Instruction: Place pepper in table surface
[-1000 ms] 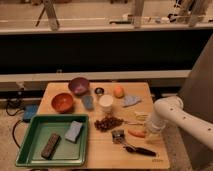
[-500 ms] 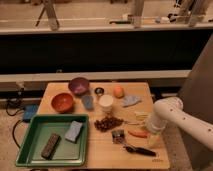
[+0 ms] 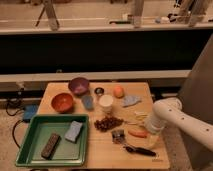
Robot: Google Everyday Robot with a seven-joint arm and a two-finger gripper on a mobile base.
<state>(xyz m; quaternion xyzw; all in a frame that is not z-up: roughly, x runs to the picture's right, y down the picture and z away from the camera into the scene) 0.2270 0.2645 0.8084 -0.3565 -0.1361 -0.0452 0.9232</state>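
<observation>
On the front right part of the table surface (image 3: 100,150), the pepper (image 3: 137,133) lies flat on the wood with its long axis running roughly left to right. It rests on the tabletop and is not lifted. The gripper (image 3: 151,135) is located just beside the right end of the pepper, low over the table, at the end of the white arm (image 3: 167,115) that enters from the right edge of the view. Its fingers are spread wide and nothing is pinched between them; whether a fingertip touches the pepper cannot be determined. To the left of the pepper sits a small dark metallic item (image 3: 118,135), and in front of both lies a black utensil (image 3: 140,150), near the front edge of the table. Behind the pepper is a pale yellow elongated item (image 3: 140,116), and to its left a pile of brown pieces (image 3: 107,123), possibly nuts or dried fruit. Further back stand a white cup (image 3: 105,104), a blue-grey object (image 3: 88,102), a pale blue pouch (image 3: 131,101), a round orange fruit (image 3: 118,91) and a small dark tin (image 3: 99,91). A purple bowl (image 3: 78,85) and a red-orange bowl (image 3: 62,102) occupy the back left area. A green tray (image 3: 65,150) occupies the front left corner and contains a dark bar (image 3: 50,145) and a blue sponge (image 3: 74,131), which lie apart from each other.
</observation>
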